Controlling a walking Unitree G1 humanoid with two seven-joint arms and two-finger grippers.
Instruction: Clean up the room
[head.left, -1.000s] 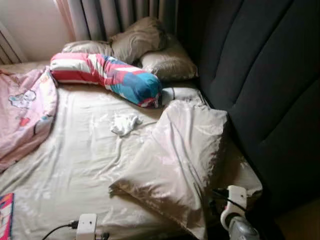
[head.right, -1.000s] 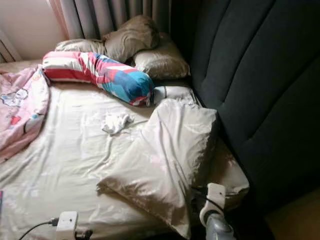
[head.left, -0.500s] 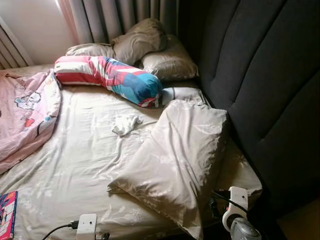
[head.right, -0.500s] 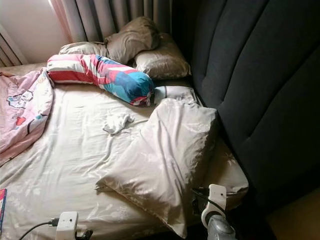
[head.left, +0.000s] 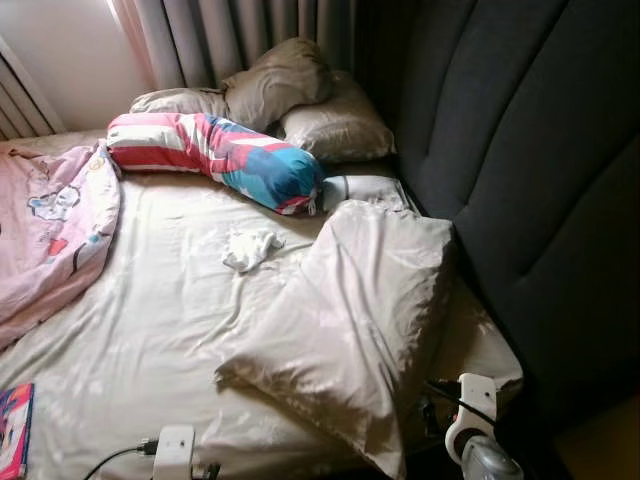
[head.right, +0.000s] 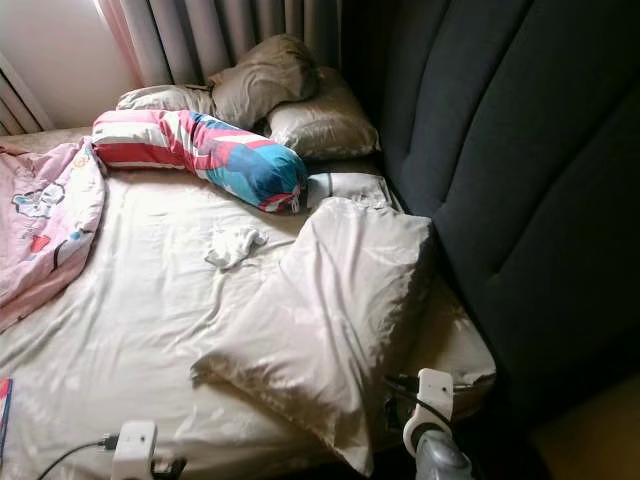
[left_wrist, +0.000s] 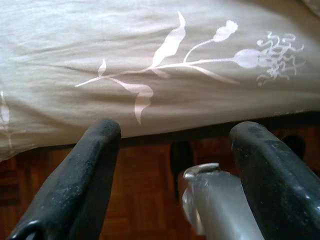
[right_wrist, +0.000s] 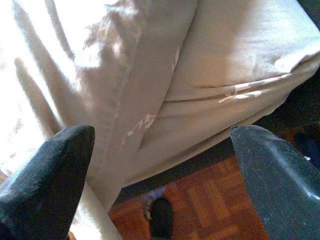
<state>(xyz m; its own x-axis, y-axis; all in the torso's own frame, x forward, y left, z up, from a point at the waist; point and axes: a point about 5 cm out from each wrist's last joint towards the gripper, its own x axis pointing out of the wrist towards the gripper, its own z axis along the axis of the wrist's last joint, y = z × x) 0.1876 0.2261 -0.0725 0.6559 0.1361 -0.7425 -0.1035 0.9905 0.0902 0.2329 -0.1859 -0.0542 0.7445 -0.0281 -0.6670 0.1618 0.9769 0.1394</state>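
Robot poised at the bed's edge, nothing yet picked up.

View barely shifts from a second ago; both arms stay low. Left gripper (left_wrist: 175, 165) and right gripper (right_wrist: 160, 165) spread, empty. Big pillow (head.left: 360, 310) lies askew on the bed (head.left: 150, 320), white rag (head.left: 250, 248) mid-sheet.

A bed (head.left: 150, 330) was covered by a cream sheet. On it were laid a large cream pillow (head.left: 350, 320), a striped bolster (head.left: 220, 155), three beige pillows (head.left: 335, 125) by the curtain, a pink blanket (head.left: 50, 230), a crumpled white cloth (head.left: 250, 248) and a book (head.left: 12, 430).
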